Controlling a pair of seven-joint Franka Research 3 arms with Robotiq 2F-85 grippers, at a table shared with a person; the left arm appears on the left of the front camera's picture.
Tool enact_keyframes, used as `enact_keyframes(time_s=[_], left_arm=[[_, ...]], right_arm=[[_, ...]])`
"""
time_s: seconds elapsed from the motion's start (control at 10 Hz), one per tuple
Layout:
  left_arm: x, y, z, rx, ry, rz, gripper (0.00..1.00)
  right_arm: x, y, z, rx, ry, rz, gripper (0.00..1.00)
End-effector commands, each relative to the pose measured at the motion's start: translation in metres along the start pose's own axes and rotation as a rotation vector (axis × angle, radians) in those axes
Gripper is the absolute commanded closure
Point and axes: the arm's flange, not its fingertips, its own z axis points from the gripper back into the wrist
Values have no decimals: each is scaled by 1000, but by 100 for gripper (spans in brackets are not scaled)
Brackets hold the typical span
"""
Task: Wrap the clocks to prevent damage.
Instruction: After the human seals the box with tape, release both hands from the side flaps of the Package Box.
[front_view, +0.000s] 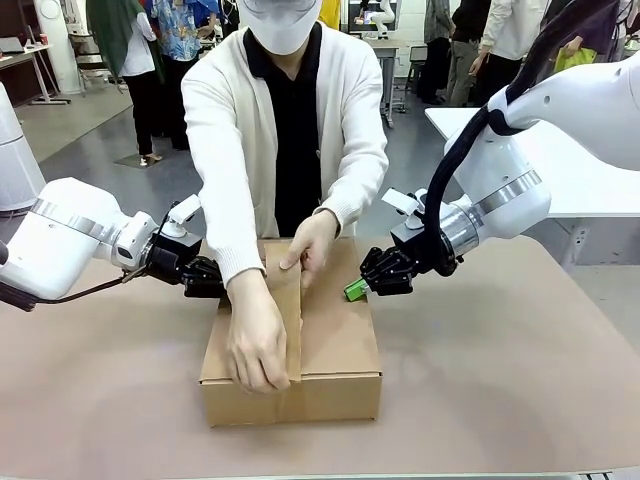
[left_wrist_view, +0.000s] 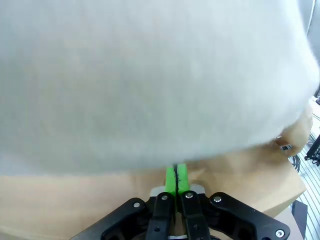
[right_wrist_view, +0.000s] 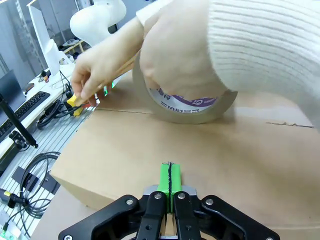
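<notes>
My counter (front_view: 500, 390) is a plain brownish surface. Behind it, toward my right, a second white counter (front_view: 600, 185) stands on the grey floor (front_view: 80, 150). Farther back, several people (front_view: 165, 50) stand about. In my right wrist view, past the counter's edge, lie a black keyboard (right_wrist_view: 22, 107) and loose cables (right_wrist_view: 40, 162).

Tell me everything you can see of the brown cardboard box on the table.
The brown cardboard box is rectangular and closed, flat on the tan table. A brown tape strip runs along the middle of its top. The person's near hand presses it at the near edge, the far hand grips a roll of brown packing tape over the top. The shut right tool is at its far right edge, the shut left tool at its left side.
</notes>
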Motion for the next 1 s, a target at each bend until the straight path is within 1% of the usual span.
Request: enact_keyframes(time_s=[0.0, 0.9], left_arm=[[-3, 0, -2, 5, 7, 1, 100], [-3, 0, -2, 5, 7, 1, 100]], right_arm=[[-2, -1, -1, -7, 1, -4, 99], [-2, -1, -1, -7, 1, -4, 99]])
